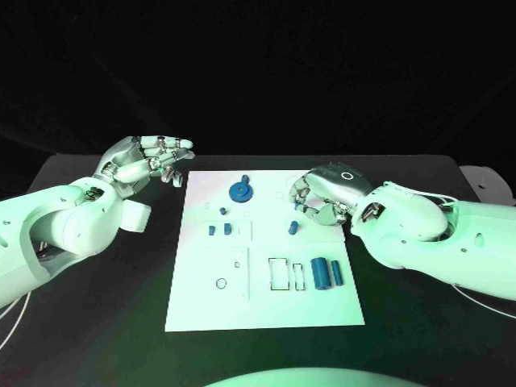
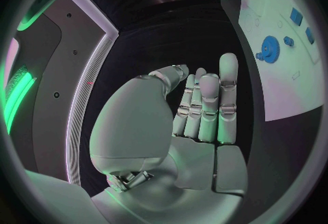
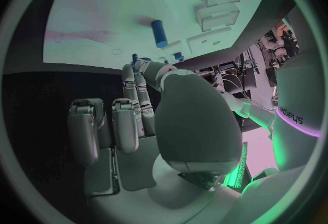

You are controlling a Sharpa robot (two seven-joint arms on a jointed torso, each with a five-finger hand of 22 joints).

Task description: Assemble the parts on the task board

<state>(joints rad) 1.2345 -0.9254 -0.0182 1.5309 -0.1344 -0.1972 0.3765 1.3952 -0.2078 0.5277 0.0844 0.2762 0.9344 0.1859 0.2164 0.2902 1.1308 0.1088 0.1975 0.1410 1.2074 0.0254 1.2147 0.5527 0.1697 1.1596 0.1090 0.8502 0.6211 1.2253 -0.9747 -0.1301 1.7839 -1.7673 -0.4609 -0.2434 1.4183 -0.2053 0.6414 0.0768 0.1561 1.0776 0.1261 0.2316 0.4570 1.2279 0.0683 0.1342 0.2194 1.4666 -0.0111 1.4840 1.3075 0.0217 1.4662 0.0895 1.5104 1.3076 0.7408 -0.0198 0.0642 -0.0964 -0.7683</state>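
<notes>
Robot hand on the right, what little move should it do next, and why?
Probably carry the small blue part to its place on the board. The right robot hand hovers, already holding it, fingers curled toward the task board. The left robot hand waits off the board.

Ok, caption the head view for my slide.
Right hand hovers over the white task board near a blue gear; left hand waits beside it.

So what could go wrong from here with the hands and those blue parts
1. The right hand hangs over the task board's edge with fingers curled near a small blue peg; a careless reach could knock it rolling.
2. The two blue cylinders lie loose side by side and could roll if the board is bumped.
3. The left hand hovers off the board, holding nothing steady.
</notes>
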